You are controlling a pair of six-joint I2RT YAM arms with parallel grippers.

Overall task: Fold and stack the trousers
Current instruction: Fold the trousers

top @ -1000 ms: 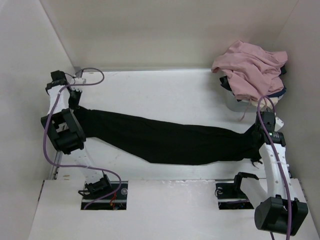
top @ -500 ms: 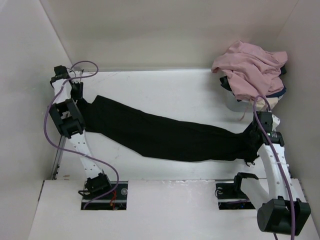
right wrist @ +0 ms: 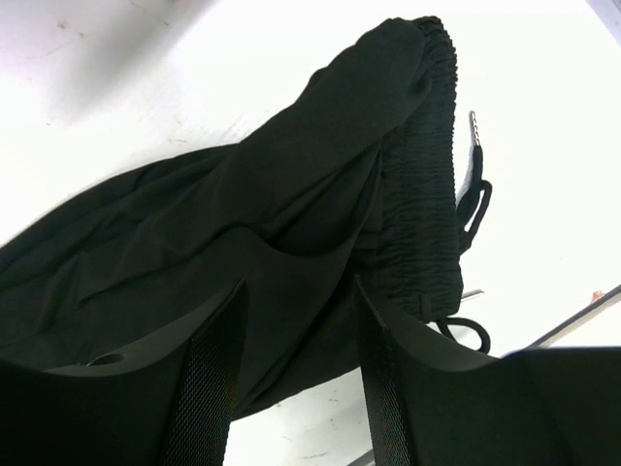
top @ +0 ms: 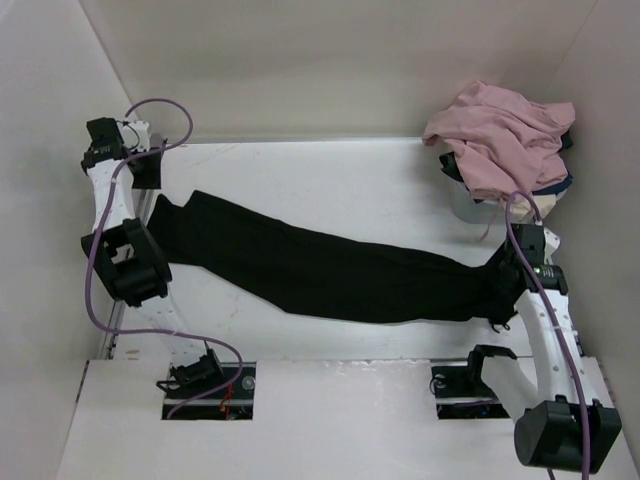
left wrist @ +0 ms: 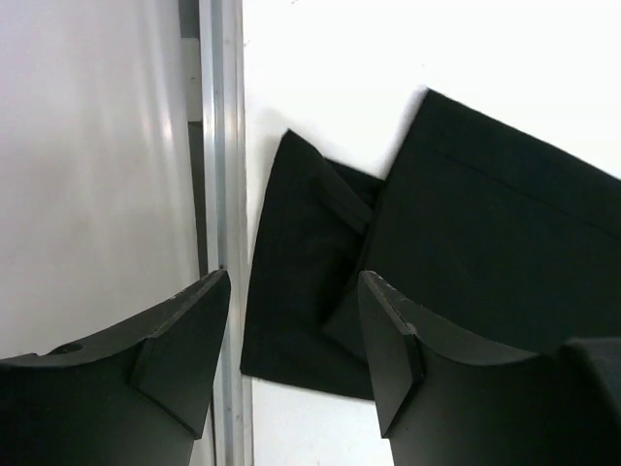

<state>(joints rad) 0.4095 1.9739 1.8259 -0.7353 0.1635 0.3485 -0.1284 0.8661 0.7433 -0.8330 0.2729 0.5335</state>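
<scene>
Trousers: plain black, long, wide-legged pair of soft matte cloth (top: 330, 272), spread out unfolded as one long band on the white table (top: 350, 185).
Orientation: the band runs diagonally from the far left of the table to the near right, with the hems at the left and the waist at the right.
Hem end: two flat leg ends (left wrist: 301, 262) overlap and lie just beside the aluminium rail (left wrist: 220, 146) at the table's left edge.
Waist end: the gathered elastic waistband (right wrist: 427, 184) is bunched up. A black drawstring with a metal tip (right wrist: 474, 131) lies on the table beside it.
Left gripper (left wrist: 291, 335): jaws spread with nothing between them. It hangs above the hem end, clear of the cloth.
Right gripper (right wrist: 299, 379): positioned at the waist end. The jaws stand apart and black cloth lies below the empty gap. The pads do not press on the cloth.
Other cloth: a crumpled dusty-pink garment (top: 500, 135) is heaped at the far right corner, apart from the trousers.
</scene>
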